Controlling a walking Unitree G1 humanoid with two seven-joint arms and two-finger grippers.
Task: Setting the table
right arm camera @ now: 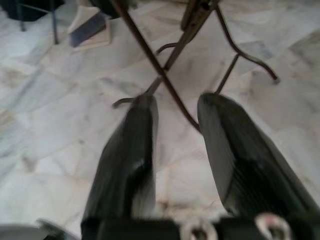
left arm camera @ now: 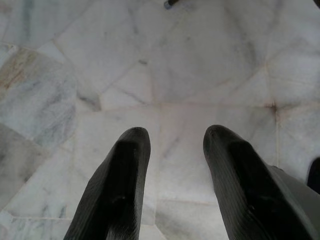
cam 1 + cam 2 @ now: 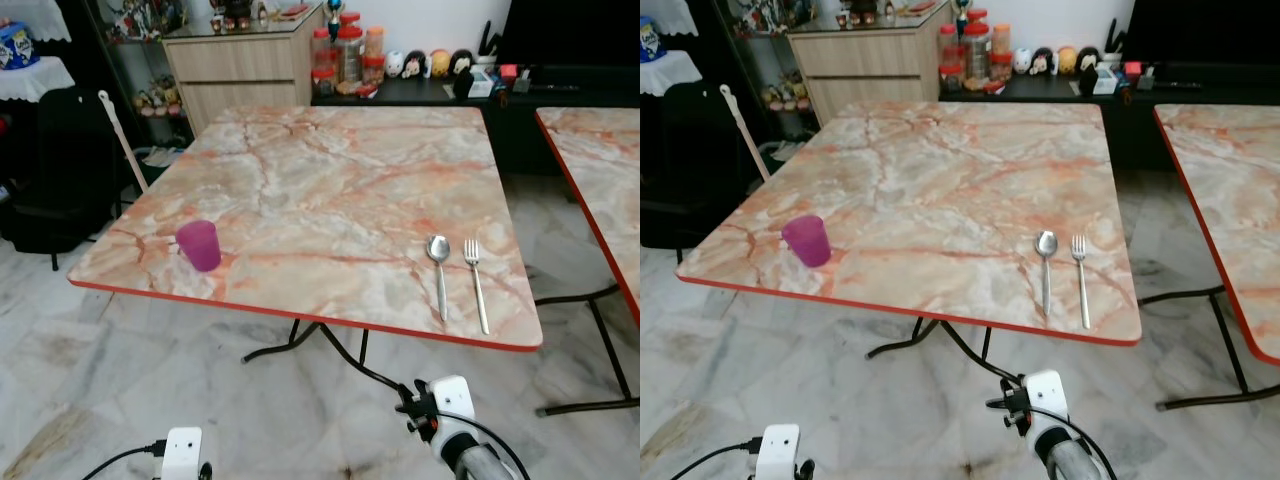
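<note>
i see a square folding table with a pink-veined marble-pattern top and a red edge (image 3: 330, 180) standing ahead of both pincers, on a pale marble-tiled floor (image 3: 120, 400). going left to right: a small translucent purple plastic cup (image 3: 199, 244) stands upright near the table's front left corner, ahead of and above my left pincer (image 2: 172, 137). that left pincer hangs low over the floor, below the table's front edge, its two black fingers (image 2: 127, 170) spread with a clear gap and nothing between them; bare tiles lie beneath it.

further right, a silver metal spoon (image 3: 439, 268) and a silver metal fork (image 3: 475, 280) lie side by side near the front right corner, close but apart, handles toward me, the spoon left of the fork. both sit ahead of and above my right pincer (image 1: 175, 107), well apart from it. the right pincer also hangs low near the floor, fingers (image 1: 230, 150) parted and empty; past its tips run the table's thin black metal legs (image 1: 165, 75).

at the far right, the edge of a second table with the same marble pattern (image 3: 600, 170) stands beside the first. behind the tables, a light wooden cabinet (image 3: 245, 60) and a cluster of red-lidded jars (image 3: 345, 55) stand far from either pincer.
</note>
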